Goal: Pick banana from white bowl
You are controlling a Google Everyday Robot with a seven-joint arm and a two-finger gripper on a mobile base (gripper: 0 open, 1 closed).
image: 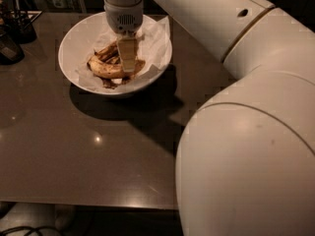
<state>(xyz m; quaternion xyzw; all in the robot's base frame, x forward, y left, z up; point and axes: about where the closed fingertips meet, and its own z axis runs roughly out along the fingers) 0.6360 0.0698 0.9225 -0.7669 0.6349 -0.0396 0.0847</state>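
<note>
The white bowl [68, 45] stands on the dark table at the upper left, lined with crumpled white paper [156, 37]. The banana [105, 71], yellow with brown speckles, lies curved in the bowl's middle. Thinner, darker banana pieces [107, 52] lie just behind it. My gripper [128, 68] reaches straight down from the white wrist [123, 14] into the bowl. Its tip is at the banana's right end, touching or just over it. That end of the banana shows just to the right of the gripper.
Small dark containers [11, 47] stand at the table's far left edge. My large white arm [246, 132] fills the right side of the view and hides that part of the brown table [98, 151]. The table's front edge runs along the bottom.
</note>
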